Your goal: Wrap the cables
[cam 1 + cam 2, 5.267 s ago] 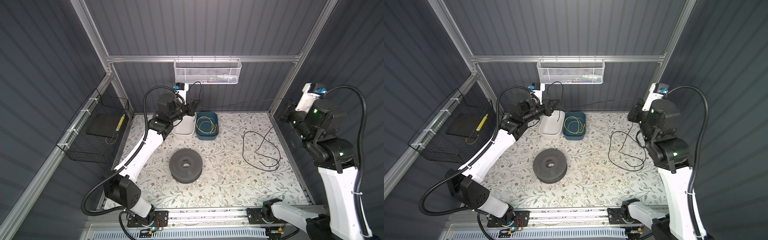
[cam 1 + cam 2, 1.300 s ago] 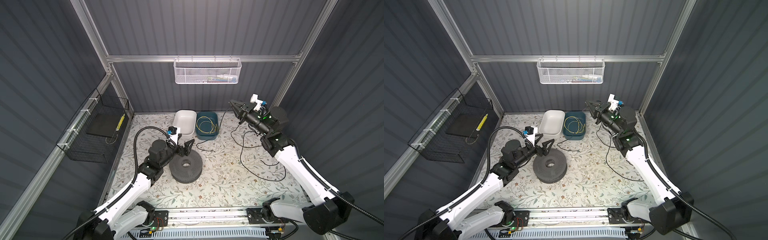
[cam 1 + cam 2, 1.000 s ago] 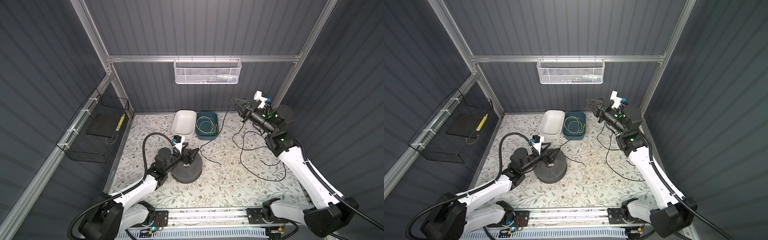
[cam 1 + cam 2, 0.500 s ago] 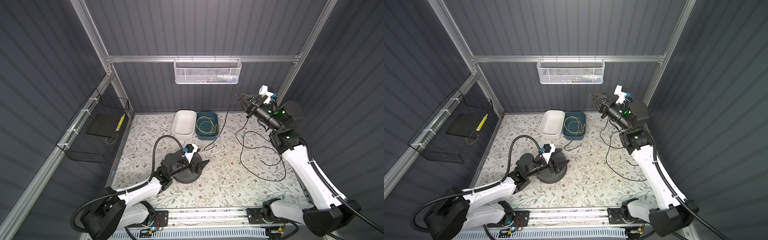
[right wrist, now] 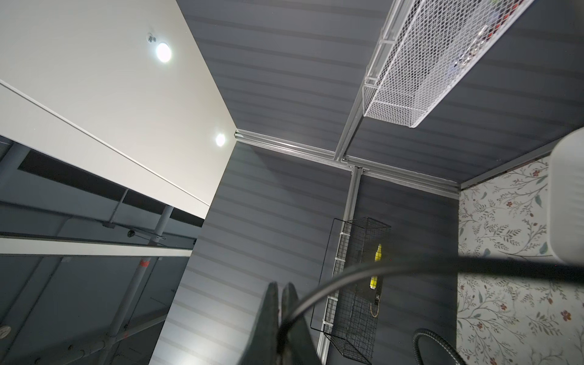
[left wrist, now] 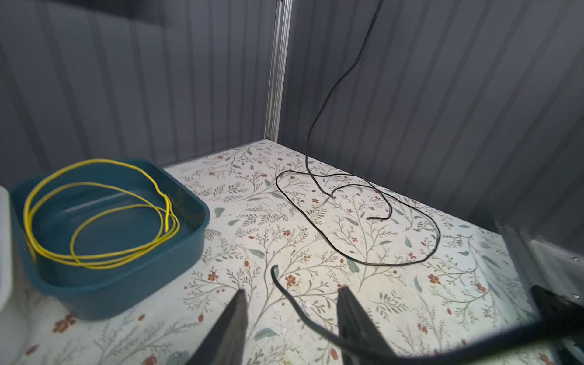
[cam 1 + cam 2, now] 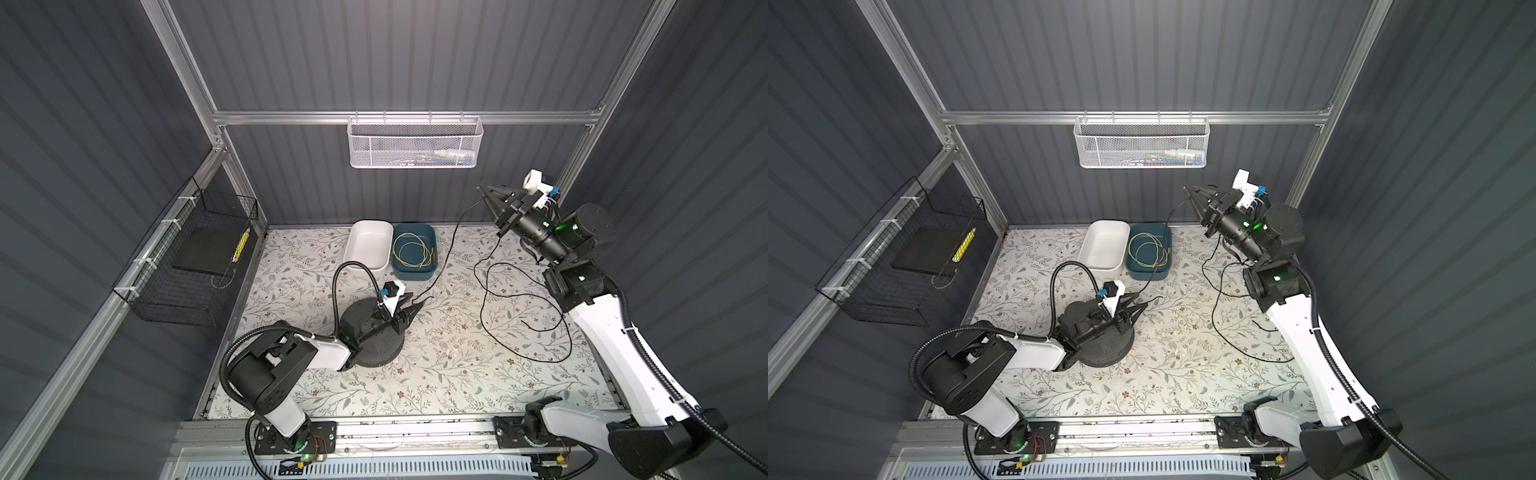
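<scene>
Aloft, right jaws pinch cable [image 6: 288, 297]; left jaws half-open astride end; open mat [image 7: 436, 374] ahead.

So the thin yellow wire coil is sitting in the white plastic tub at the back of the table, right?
Not quite: the thin yellow wire coil sits in the dark teal plastic tub at the back of the table, as the left wrist view shows.
</scene>
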Available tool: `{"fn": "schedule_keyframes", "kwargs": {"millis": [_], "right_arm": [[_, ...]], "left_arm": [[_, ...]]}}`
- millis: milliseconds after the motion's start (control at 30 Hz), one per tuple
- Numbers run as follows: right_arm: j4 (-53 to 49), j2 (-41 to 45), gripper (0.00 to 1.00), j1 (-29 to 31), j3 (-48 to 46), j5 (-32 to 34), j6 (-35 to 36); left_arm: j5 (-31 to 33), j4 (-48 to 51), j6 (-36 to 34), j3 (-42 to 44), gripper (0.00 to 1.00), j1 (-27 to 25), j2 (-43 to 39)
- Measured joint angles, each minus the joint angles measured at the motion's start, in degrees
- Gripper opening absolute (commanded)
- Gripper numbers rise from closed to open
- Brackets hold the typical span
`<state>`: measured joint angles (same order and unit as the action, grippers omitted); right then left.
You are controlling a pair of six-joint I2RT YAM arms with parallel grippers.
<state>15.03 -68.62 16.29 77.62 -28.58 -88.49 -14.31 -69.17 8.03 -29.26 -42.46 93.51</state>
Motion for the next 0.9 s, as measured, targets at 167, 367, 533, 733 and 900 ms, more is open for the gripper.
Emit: {"fn": "schedule_keyframes", "kwargs": {"millis": [167, 367, 533, 733, 900], "right_arm": [[0.4, 0.0, 0.0, -1.5, -1.6, 0.3, -0.5], [0.3, -0.2, 0.0, -3.7, -3.2, 0.8, -1.3], [0.2, -0.5, 0.0, -8.0, -3.1, 1.0, -1.0], [-0.4, -2.4, 0.0, -15.5, -5.4, 1.0, 0.7], [-1.8, -4.8, 0.0, -20.3, -9.8, 0.8, 3.0]], "left_arm": [[-0.1, -1.2, -0.3, -1.1, 0.14, 0.0, -0.5], [-0.2, -0.1, -1.4, -1.1, 0.0, 0.0, -2.9], [-0.3, 4.5, -1.6, -1.1, 0.0, -0.2, -7.1], [0.4, 20.7, -1.4, -2.5, 0.0, -0.3, -17.1], [2.5, 46.5, 1.1, -16.1, 0.0, -0.3, -19.6]]}}
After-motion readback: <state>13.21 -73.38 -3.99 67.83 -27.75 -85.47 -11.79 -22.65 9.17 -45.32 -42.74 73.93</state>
